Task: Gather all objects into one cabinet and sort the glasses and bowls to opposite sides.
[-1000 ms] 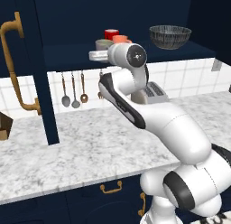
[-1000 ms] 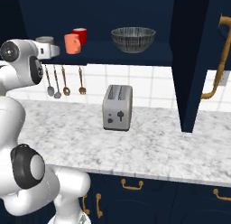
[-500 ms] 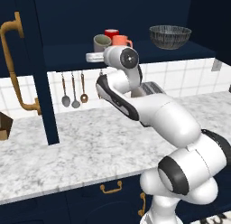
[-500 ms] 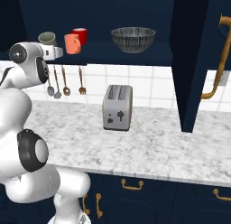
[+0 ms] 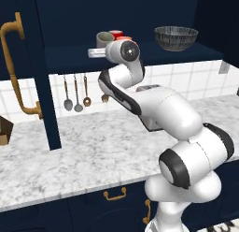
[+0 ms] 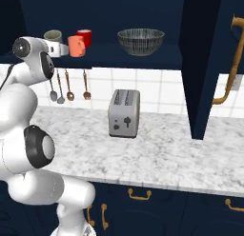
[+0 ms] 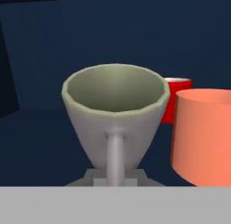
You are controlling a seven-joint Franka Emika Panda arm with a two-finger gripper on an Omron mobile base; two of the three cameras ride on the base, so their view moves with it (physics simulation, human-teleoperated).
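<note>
The grey-beige mug (image 5: 103,39) (image 6: 53,36) (image 7: 115,110) is held tilted above the shelf (image 5: 186,53) (image 6: 143,59) of the open navy cabinet, at its left end. Its handle faces my hand. My gripper (image 5: 93,52) (image 6: 64,49) (image 7: 115,177) sits level with the mug's foot, closed on the handle, one fingertip on each side. The salmon-orange mug (image 5: 125,38) (image 6: 75,45) (image 7: 203,137) and the red mug (image 5: 115,33) (image 6: 84,37) (image 7: 178,99) stand close beside it. The dark ribbed bowl (image 5: 176,37) (image 6: 140,41) rests at the shelf's other end.
The cabinet doors (image 5: 44,86) (image 6: 200,63) hang open on both sides with curved brass handles (image 5: 14,67) (image 6: 228,63). A toaster (image 6: 125,113) stands on the marble counter (image 5: 70,151) (image 6: 167,154). Utensils (image 5: 74,93) (image 6: 69,87) hang on the tiled wall. Navy drawers (image 5: 114,194) lie below.
My hand has lifted the grey-beige mug, which now shows whole above the shelf. The arm's elbow has swung. The other mugs and the bowl have not moved.
</note>
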